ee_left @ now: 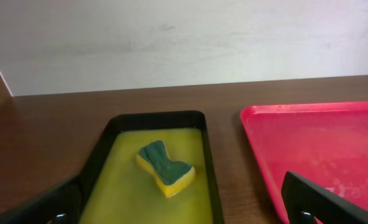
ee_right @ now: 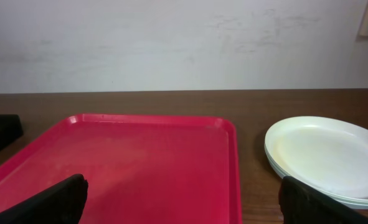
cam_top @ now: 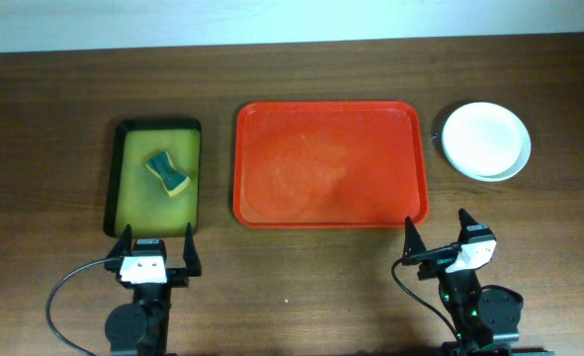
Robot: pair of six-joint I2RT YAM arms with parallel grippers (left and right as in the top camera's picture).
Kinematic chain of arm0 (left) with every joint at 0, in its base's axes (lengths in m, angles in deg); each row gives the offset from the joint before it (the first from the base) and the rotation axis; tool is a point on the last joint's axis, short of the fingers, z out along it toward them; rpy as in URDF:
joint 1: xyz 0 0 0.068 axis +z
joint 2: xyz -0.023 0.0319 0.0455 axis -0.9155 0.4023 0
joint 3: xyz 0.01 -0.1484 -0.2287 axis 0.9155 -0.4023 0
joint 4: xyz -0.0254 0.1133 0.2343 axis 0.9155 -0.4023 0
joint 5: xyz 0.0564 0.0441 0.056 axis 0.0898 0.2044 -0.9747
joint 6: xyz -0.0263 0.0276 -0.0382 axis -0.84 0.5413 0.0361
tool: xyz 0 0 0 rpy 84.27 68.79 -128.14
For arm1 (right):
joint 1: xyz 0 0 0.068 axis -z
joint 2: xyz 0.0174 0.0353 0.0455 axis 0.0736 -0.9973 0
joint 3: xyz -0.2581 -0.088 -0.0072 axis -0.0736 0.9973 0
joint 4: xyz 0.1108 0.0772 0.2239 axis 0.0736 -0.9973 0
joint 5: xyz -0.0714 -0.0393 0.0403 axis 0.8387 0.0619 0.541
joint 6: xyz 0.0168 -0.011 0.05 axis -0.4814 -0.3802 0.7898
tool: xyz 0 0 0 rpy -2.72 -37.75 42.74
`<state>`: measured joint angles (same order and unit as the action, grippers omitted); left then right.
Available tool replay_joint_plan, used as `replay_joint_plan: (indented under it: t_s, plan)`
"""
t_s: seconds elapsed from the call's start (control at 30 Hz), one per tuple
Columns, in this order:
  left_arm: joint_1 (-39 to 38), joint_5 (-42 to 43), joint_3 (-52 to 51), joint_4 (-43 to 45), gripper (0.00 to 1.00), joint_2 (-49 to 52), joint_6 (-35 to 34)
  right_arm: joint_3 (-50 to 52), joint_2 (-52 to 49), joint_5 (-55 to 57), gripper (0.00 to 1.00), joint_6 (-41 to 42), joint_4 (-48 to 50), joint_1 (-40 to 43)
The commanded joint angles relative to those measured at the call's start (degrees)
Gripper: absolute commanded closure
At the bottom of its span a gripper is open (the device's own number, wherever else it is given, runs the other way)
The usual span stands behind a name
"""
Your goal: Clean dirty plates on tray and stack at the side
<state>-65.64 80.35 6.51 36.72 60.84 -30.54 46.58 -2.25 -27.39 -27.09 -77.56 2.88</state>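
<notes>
Your plates (cam_top: 486, 140) sit in one nested stack on the table (cam_top: 54, 119), just right of the tray (cam_top: 331, 163). The tray holds nothing, so the job looks done or nearly so. The right wrist view shows a white plate on top with pale blue-green rims under it. There is a faint yellowish tint on the top face, and you can't tell whether that is a smear.

Both tools are idle at the near edge. The left gripper (cam_top: 158, 237) has its jaws apart and empty, near the green tray (cam_top: 157, 126) where the sponge (cam_top: 169, 173) lies. The right gripper (cam_top: 436, 229) also has its jaws apart and empty, by the tray's near right corner.

Judge the plates as stiff, light and slick. Take one only by the rim, at the near edge. The rims nest closely, so a pinch may catch two at once or slide off.
</notes>
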Motion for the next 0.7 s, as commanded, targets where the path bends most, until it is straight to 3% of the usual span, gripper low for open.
replay_joint_plan:
  t_s: [0.0,0.1,0.67]
  plan:
    - [-0.3,-0.5,-0.5,0.1,0.01,-0.5,-3.8,0.3,0.4,0.5,0.01,0.2,-0.3,-0.5]
    - [-0.3,-1.0,-0.5,0.1,0.01,-0.5,-6.5,0.3,0.4,0.5,0.01,0.2,-0.3,-0.5]
    - [-0.3,-0.9,-0.5,0.1,0.01,-0.5,-6.5,0.3,0.4,0.5,0.01,0.2,-0.3,-0.5]
